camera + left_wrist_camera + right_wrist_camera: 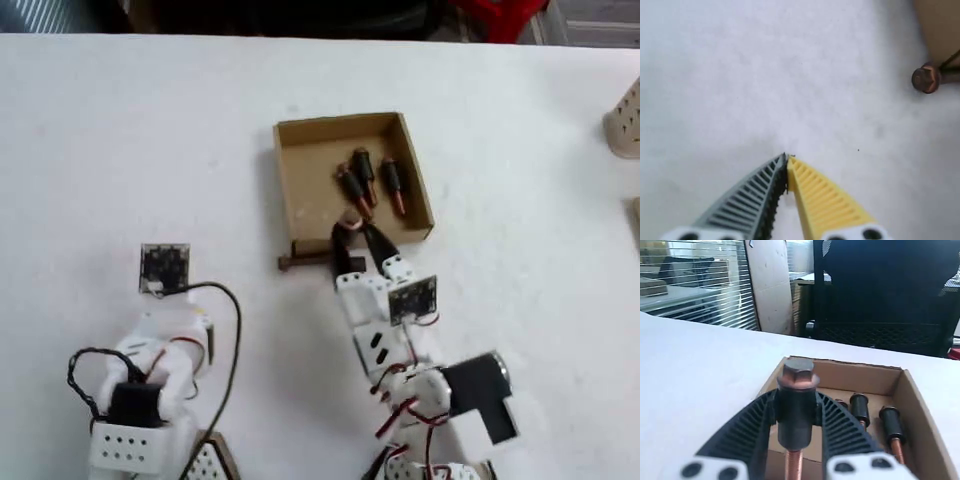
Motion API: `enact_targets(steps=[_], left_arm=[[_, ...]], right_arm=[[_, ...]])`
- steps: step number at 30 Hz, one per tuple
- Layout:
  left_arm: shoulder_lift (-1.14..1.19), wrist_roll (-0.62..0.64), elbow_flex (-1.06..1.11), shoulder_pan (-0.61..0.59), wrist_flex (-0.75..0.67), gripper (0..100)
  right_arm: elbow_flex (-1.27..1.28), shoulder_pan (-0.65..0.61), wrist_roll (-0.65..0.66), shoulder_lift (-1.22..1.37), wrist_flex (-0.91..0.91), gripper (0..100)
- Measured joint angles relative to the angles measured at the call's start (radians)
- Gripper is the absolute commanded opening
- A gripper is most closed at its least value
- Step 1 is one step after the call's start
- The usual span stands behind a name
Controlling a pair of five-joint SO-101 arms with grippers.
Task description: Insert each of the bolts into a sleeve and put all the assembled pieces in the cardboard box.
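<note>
The open cardboard box (290,170) sits mid-table with three bolt-in-sleeve pieces (365,178) lying inside, also seen in the right wrist view (859,409). My right gripper (355,232) is at the box's near edge, shut on a black sleeve (796,412) with a copper bolt (798,372) through it, held upright. A further bolt (305,260) lies on the table along the box's near side; its head (926,78) faces my left arm. My left gripper (786,159) is shut on nothing, low over bare table at the near left, under its wrist board (165,266).
A pale perforated object (625,120) stands at the table's right edge. White table (120,140) lies open left of and beyond the box. Cables trail from the left arm (235,330). A dark chair and window blinds are behind the table.
</note>
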Motion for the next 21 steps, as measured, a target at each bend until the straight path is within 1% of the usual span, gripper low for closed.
enact_targets(steps=[3,6,11,16,21], left_arm=[[0.0,-0.044,0.0,-0.003,0.0,2],[0.0,-0.06,0.0,-0.003,0.0,2],[0.0,-0.063,0.0,-0.003,0.0,2],[0.0,-0.063,0.0,-0.003,0.0,2],[0.0,-0.063,0.0,-0.003,0.0,2]], right_arm=[[-0.011,0.041,0.0,-0.095,0.112,1.6],[-0.037,0.083,0.0,-0.196,0.272,1.6],[-0.092,0.138,0.0,-0.393,0.608,1.7],[-0.184,0.15,0.0,-0.575,0.956,1.8],[-0.336,0.157,0.0,-0.667,1.287,1.8]])
